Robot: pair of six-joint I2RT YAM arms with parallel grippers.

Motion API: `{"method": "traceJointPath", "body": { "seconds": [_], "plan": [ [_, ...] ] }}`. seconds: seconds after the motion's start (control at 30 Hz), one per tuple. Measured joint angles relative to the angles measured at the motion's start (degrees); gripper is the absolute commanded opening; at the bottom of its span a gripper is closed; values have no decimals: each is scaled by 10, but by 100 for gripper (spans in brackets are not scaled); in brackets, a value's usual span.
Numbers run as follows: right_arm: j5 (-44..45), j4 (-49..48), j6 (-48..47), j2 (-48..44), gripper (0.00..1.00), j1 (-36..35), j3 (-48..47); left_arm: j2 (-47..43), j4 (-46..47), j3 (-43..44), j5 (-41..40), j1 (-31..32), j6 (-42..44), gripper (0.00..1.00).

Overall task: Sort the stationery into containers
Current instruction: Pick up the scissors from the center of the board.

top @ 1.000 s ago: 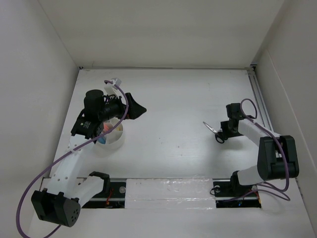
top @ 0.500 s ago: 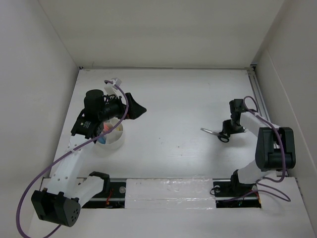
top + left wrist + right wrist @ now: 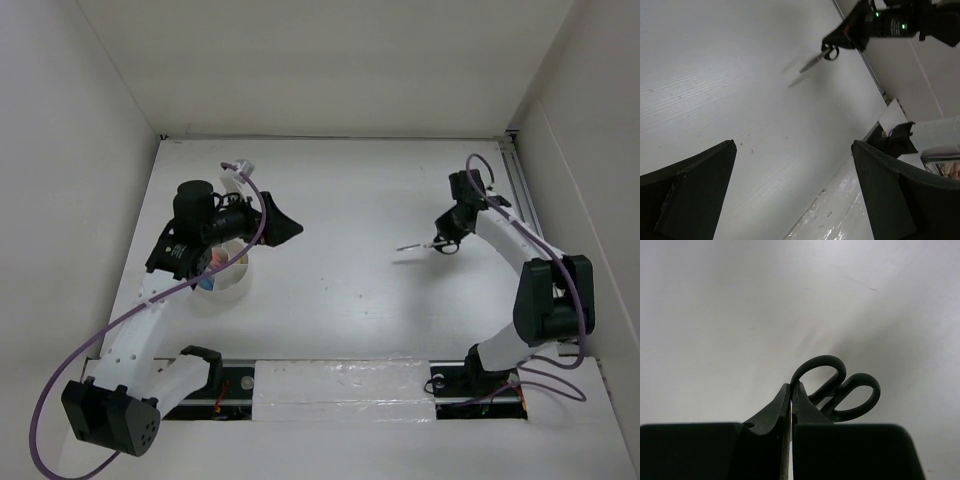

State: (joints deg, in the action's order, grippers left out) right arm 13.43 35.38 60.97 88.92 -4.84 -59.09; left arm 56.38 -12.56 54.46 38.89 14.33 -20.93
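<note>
— White desk (image 3: 340, 200), white walls round it. Where are the small black-handled scissors (image 3: 418, 244)?
— Over on the right side. The right arm's fingers (image 3: 755, 445) are pressed together on them, close to the handle loops. The blades point left and are held clear of the desk, with their shadow lying just beneath.
— And the left arm's fingers (image 3: 690, 200)?
— Spread wide apart and holding nothing, just beyond the round white plastic tub (image 3: 232, 288). Coloured bits show inside it, partly hidden by the arm.

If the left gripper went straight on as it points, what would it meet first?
Probably bare table; the left gripper stands open, and the scissors are farther off. Depth unclear.
</note>
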Motion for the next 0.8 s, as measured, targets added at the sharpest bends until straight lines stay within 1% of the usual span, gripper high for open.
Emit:
{"method": "traceJointPath", "body": {
  "seconds": [0.17, 0.3, 0.4, 0.5, 0.6, 0.7, 0.8],
  "plan": [
    [-5, -33, -130, -24, 0, -84, -101, 9, 8, 0, 46, 35, 8, 100],
    [-28, -45, -207, -39, 0, -175, -175, 9, 11, 0, 63, 40, 14, 100],
    [-30, -55, -253, -39, 0, -257, -219, 8, 13, 0, 63, 41, 19, 100],
    [-33, -67, -283, -39, 0, -336, -235, 8, 13, 0, 59, 41, 24, 100],
    [-35, -70, -306, -38, 0, -398, -237, 8, 13, 0, 55, 41, 28, 100],
    [-34, -78, -319, -37, 0, -438, -237, 8, 12, 0, 50, 41, 31, 100],
    [-34, -89, -327, -37, 0, -456, -238, 8, 12, 0, 48, 41, 31, 100]
  ]
}}
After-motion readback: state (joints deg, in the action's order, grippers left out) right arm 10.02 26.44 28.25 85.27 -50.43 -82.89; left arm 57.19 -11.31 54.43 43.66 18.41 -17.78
